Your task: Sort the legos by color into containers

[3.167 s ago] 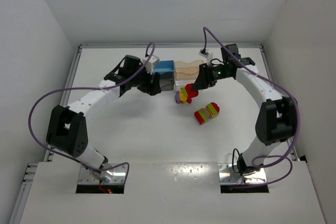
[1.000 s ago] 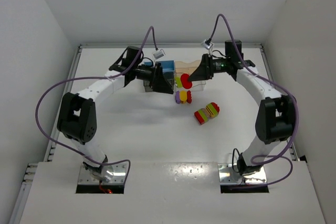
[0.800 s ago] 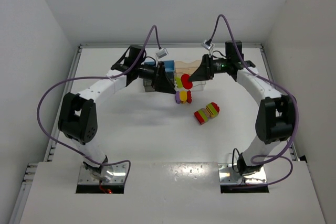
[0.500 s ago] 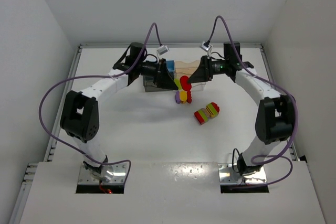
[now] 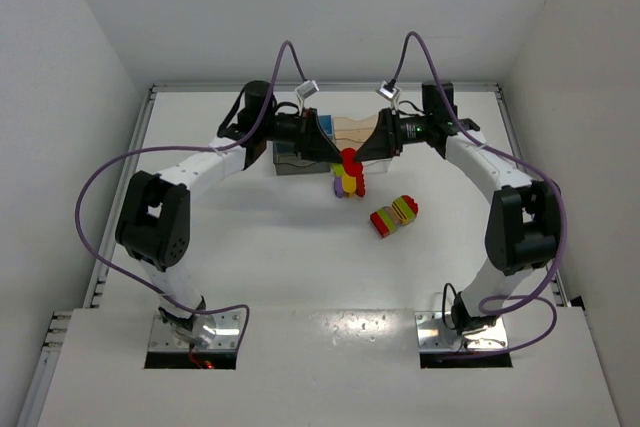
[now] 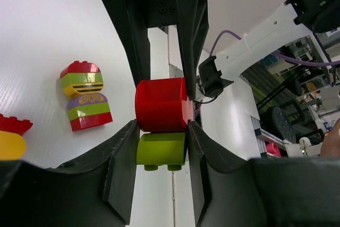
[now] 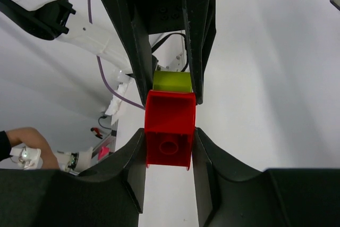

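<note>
Sorting has barely begun, by my reading. No brick can be seen lying in any bin, though the arms hide most of the bin block.

The step in hand looks like splitting a two-brick pair. The left gripper [image 6: 161, 143] pinches the lime brick [image 6: 161, 150]. The right gripper [image 7: 170, 143] pinches the red brick [image 7: 170, 126]. The two bricks are joined and are held in the air between the grippers, well above the counter [image 5: 250, 237] at its middle, towards 12 o'clock. Once they part, each half has to go to its own bin.

Left to do, as I judge it, is nearly everything. A small clump [image 5: 348, 185] of yellow, purple and red lies on the counter just at 6 o'clock of the held pair. A striped clump [image 5: 393, 215] lies near it at about 4 o'clock, apart from both. Both clumps need breaking up before any colour can be sorted.

The count:
- **Grippers:** two.
- **Brick groups:** three, one held and two lying.
- **Held pair:** two bricks, one red and one lime.
- **Striped clump:** about five layers in the left wrist view, running red, lime, purple, lime, red.
- **Small clump:** too small to count piece by piece.
- **Bins:** the peach bin [image 5: 352, 128] at 12 o'clock of the pair, the grey bin [image 5: 295, 165] at 9 o'clock, and a sliver of blue above the grey. Any fourth is hidden.
</note>
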